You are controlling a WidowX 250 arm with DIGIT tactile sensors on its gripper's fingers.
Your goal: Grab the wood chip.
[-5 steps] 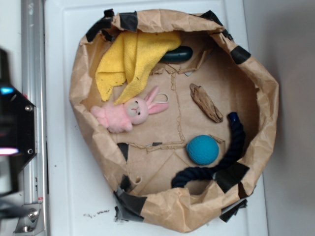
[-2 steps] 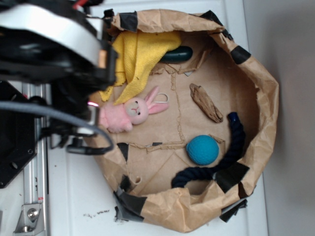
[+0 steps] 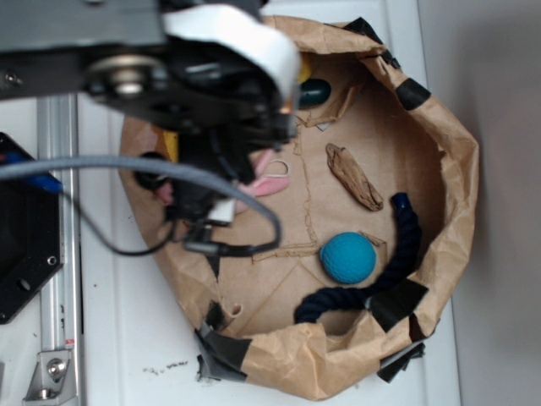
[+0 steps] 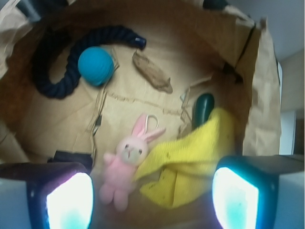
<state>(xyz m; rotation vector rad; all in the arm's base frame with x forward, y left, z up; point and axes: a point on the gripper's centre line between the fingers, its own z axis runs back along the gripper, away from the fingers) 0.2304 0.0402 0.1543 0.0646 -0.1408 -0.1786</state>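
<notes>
Wood chip [image 3: 354, 176] lies untouched on the floor of the brown paper bag [image 3: 452, 169], tilted, between the dark green object [image 3: 314, 91] and the blue rope [image 3: 397, 254], with the teal ball [image 3: 347, 257] near its lower end. By my reading the step in hand is the approach: the end effector [image 4: 152, 200] hangs above the bag's near side with its two fingers wide apart and nothing between them, over the pink plush rabbit [image 4: 125, 164] and the yellow cloth [image 4: 190, 162], well apart from the chip. The next move calls for travel across the bag toward the chip, a turn of the wrist so the fingers straddle its narrow width, then a descent and a close. The rope end sits just beside the chip, so a sloppy descent could catch it.

In the exterior view the arm covers the rabbit almost wholly and most of the cloth, and the fingers themselves are hidden. The wrist view is soft, so the chip's ragged ends barely show.
</notes>
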